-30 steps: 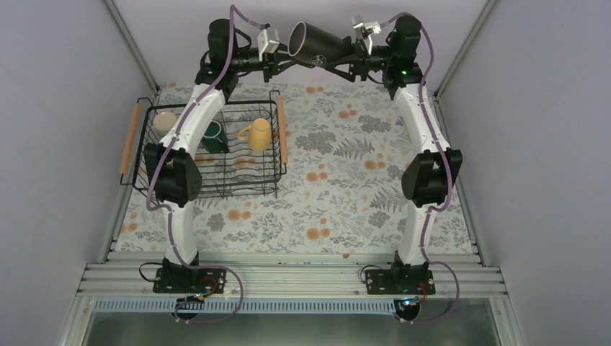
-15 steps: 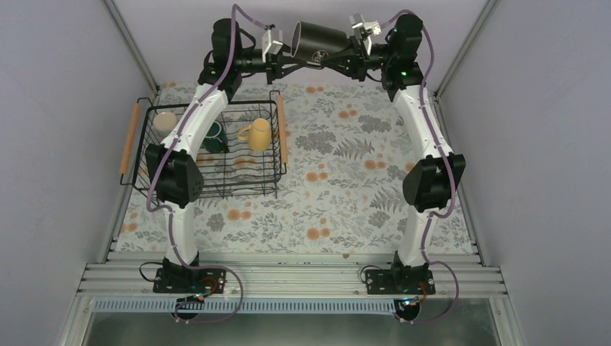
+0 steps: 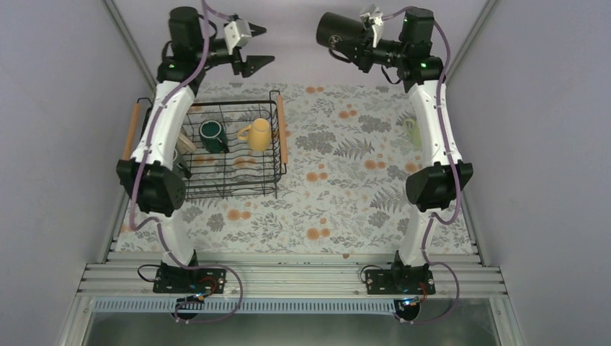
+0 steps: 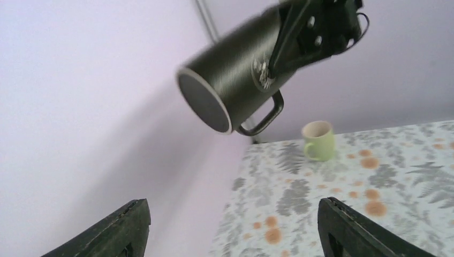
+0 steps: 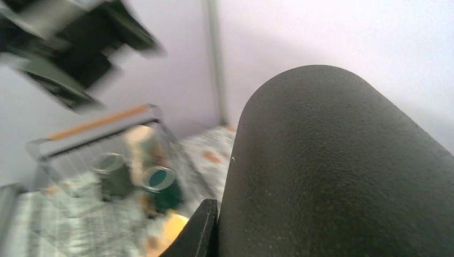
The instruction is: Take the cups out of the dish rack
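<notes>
**A:** Floral-cloth table [image 3: 339, 180], lilac walls all round. Where's the black mug [image 3: 339, 30]?

**B:** Up in the air, far side, just right of the middle, well above the cloth. Right gripper [image 3: 360, 45] is clenched on it. Mug's lying sideways, base twd the left arm, handle underneath.

**A:** Left gripper [image 3: 265, 45]?

**B:** Fingers spread wide, nothing betw them. It hangs high past the rack [image 3: 238, 189], well apart from the mug.

**A:** Why carry it so high?

**B:** Prob so it clears the rack + arms. I'd guess it's headed for the right side, since a pale green mug [image 4: 319, 140] stands on the cloth there.

**A:** What's left in the rack?

**B:** Yellow mug [image 3: 258, 134] and teal mug [image 3: 212, 135] side by side. Right wrist cam also shows a grey-green mug [image 5: 112, 174] and a cream mug [image 5: 140, 140], v blurred.

**A:** Anything in the way?

**B:** Pale green mug sits just beside the right arm, so the black one needs a spot w/o knocking it
</notes>
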Robot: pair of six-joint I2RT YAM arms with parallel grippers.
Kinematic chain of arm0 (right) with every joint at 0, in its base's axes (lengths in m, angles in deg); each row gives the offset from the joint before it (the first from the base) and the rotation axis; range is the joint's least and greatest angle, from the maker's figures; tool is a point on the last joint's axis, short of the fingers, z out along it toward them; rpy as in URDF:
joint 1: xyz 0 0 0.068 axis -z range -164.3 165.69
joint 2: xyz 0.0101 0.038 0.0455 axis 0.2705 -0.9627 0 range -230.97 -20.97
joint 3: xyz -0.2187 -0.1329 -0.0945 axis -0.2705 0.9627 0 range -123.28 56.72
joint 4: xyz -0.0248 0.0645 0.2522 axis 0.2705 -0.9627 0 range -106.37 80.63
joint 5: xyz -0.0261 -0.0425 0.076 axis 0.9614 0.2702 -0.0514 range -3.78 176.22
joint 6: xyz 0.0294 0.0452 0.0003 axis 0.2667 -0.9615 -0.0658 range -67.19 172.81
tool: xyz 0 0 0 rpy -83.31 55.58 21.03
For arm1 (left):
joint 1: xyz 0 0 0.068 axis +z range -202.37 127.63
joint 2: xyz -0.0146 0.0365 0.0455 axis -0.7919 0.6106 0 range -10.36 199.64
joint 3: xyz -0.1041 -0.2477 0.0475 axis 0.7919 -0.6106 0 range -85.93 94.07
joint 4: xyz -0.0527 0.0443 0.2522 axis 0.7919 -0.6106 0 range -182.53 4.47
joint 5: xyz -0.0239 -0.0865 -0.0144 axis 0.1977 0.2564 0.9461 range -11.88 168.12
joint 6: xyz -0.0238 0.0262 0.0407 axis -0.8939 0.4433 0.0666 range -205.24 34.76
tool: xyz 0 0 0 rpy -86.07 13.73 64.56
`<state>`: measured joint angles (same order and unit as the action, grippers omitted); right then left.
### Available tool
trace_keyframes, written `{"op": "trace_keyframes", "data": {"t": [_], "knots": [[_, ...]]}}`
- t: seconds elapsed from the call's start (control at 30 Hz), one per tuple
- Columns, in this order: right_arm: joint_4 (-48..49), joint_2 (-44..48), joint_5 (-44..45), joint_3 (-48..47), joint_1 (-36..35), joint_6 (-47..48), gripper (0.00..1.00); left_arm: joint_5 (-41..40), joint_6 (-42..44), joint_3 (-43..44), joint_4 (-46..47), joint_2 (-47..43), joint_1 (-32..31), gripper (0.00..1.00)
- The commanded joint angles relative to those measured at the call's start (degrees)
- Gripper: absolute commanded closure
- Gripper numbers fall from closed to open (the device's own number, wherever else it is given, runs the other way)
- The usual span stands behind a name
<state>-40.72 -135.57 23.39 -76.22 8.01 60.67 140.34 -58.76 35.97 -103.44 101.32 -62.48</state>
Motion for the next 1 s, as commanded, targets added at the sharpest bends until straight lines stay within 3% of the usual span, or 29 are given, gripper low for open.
{"op": "trace_keyframes", "data": {"t": [0.0, 0.13, 0.3, 0.47, 0.73, 0.97], "knots": [[-7.7, -3.1, 24.8, -2.6, 1.1, 15.4, 0.97, -6.0, 6.6, -0.7, -3.7, -7.2, 1.4, 0.19], [-11.6, -7.4, 37.0, -5.3, 1.6, 19.8, 0.97, -12.8, 9.9, -4.1, -5.2, -11.6, 2.2, 0.11], [-19.2, -12.1, 45.9, -8.4, 1.6, 26.8, 0.97, -26.5, 16.8, -3.9, -10.1, -13.8, 2.6, 0.05], [-24.7, -13.2, 53.0, -6.9, 2.0, 32.5, 0.97, -33.1, 23.0, -1.4, -18.6, -13.2, 4.1, 0.01], [-33.4, -15.1, 60.4, -4.3, 2.2, 37.0, 0.97, -31.5, 28.7, -5.0, -24.4, -16.5, 7.7, 0.0], [-39.1, -16.7, 57.9, -2.2, 2.8, 37.6, 0.97, -27.6, 31.6, -8.8, -28.8, -18.8, 10.1, 0.0]]}}
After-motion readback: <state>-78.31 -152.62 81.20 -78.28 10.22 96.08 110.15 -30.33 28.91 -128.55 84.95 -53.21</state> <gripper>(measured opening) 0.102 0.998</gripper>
